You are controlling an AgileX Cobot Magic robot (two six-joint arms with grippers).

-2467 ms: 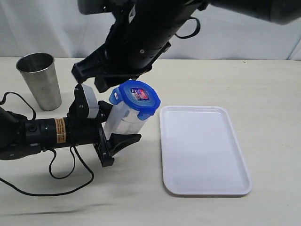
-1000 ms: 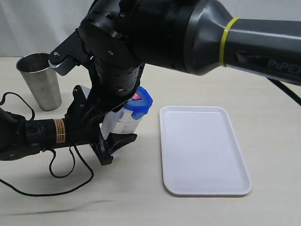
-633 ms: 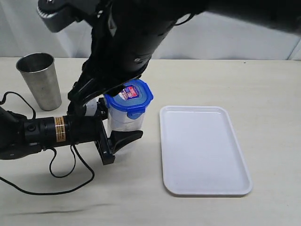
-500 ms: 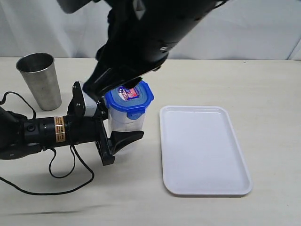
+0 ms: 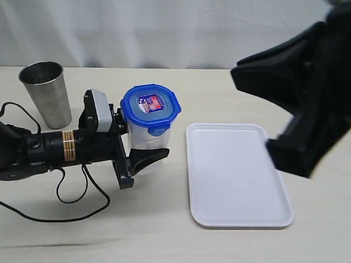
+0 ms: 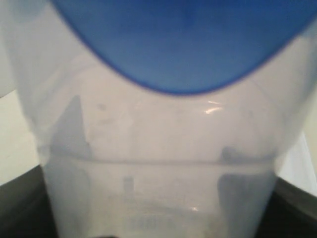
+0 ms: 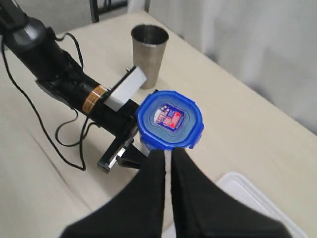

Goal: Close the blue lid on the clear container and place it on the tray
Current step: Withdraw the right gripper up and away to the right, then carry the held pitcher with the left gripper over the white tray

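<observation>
Your right gripper [image 7: 167, 151], shut and empty, has backed away from the small bright-blue plastic lid [image 5: 151, 107], now apparently seated on the tall clear plastic container [image 5: 145, 139] your left gripper [image 5: 134, 142] clasps, held above the table just beside a long edge of the flat white tray [image 5: 236, 175], so placing remains.

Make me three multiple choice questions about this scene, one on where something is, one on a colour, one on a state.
1. Where is the clear container? A) inside the metal cup B) held by the left gripper, beside the tray C) on the tray
2. What colour is the lid? A) red B) green C) blue
3. How is the right gripper? A) shut on the lid B) shut, holding nothing C) wide open
Answers: B, its jaws flank the container next to the tray; C, plainly blue; B, jaws pressed together with nothing between them.
</observation>
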